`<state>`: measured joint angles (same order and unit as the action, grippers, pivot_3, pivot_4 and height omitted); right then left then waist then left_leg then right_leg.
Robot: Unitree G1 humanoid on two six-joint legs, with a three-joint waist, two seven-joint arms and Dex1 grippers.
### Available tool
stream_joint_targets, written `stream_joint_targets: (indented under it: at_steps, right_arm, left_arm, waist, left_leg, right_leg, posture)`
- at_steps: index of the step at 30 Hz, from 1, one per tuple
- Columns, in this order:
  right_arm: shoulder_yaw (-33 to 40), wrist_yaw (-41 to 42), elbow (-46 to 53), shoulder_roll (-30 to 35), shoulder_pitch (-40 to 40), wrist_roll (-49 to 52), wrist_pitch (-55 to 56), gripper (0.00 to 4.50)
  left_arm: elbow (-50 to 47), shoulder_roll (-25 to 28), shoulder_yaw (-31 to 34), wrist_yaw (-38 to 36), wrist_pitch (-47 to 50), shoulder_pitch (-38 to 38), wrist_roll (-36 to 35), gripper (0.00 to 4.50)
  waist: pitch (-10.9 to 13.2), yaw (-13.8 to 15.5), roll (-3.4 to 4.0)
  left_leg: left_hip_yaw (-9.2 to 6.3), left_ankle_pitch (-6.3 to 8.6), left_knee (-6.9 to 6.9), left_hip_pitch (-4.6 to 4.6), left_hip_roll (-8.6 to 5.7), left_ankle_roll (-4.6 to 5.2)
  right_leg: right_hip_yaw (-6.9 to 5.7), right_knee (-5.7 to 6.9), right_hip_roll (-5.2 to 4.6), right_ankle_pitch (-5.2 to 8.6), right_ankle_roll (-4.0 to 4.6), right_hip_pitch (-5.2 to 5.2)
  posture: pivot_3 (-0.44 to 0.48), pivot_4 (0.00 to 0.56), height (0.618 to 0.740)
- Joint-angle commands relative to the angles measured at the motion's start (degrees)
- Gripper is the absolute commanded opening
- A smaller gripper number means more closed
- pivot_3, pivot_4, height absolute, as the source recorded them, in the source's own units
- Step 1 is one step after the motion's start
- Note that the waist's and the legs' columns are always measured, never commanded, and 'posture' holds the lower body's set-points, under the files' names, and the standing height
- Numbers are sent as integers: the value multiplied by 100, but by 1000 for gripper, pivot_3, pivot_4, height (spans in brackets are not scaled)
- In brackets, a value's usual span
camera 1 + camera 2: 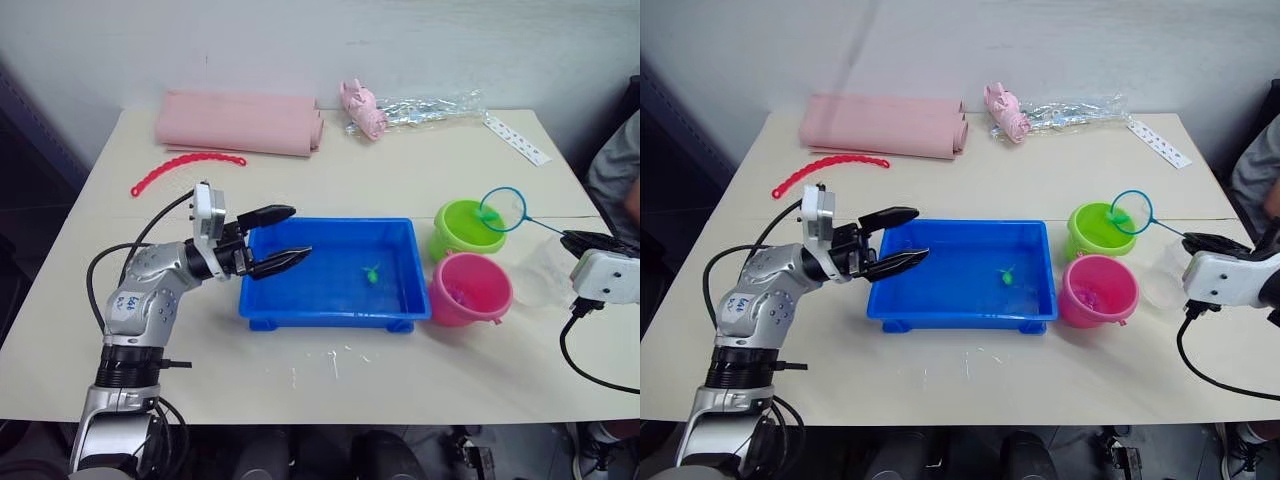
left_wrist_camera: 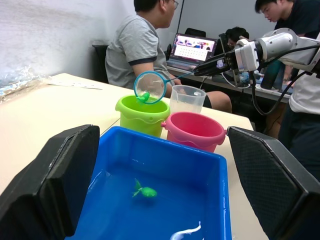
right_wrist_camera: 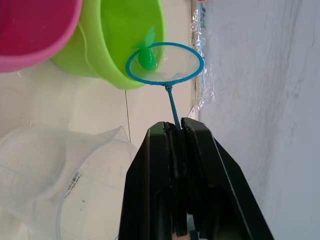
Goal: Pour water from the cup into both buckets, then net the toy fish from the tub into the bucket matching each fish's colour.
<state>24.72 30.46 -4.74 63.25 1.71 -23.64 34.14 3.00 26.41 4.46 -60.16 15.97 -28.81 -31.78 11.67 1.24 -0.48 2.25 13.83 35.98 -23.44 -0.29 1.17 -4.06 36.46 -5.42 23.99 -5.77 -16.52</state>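
Observation:
The blue tub (image 1: 330, 318) sits mid-table with one green toy fish (image 1: 371, 271) in its water. To its right stand the lime green bucket (image 1: 445, 240) and, nearer me, the pink bucket (image 1: 450, 310); small pink shapes lie inside the pink one. My right gripper (image 3: 174, 126) is shut on the handle of the net (image 3: 175, 62), whose hoop hangs over the green bucket's rim. A green fish (image 3: 146, 57) lies in the net. The clear cup (image 1: 545, 272) stands right of the pink bucket, under the right arm. My left gripper (image 1: 300, 232) is open over the tub's left end.
A folded pink cloth (image 1: 238, 122), a red beaded strip (image 1: 187, 168), a pink toy (image 1: 363, 108) with a clear bag, and a white strip (image 1: 517, 139) lie at the back of the table. People (image 2: 145, 45) sit beyond the table's right side.

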Motion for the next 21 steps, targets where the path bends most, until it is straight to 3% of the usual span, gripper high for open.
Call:
stream_joint_targets:
  at_steps: [1,17,21]
  right_arm:
    - [187,-486,191,192,11,-415,260,0]
    - [415,-2212,-72,543,499,-1805,1038,0]
    - [439,-2112,-135,523,581,-1486,911,0]
  left_arm:
    - [0,0,25,-92,-173,-85,20,4460]
    - [203,-77,-2,-180,-345,-203,76,4460]
    - [267,-129,-12,-181,-410,-246,88,4460]
  waist:
    - [0,-2,0]
    - [0,-14,0]
    - [0,-2,0]
  left_leg:
    - [0,0,0,0,0,0]
    - [0,-2,-2,1,0,-2]
    - [0,-2,-2,0,-1,-1]
  right_leg:
    - [0,0,0,0,0,0]
    - [2,1,1,0,0,-1]
    - [2,1,0,0,0,0]
  posture:
    - [0,150,740]
    - [0,150,740]
    - [0,150,740]
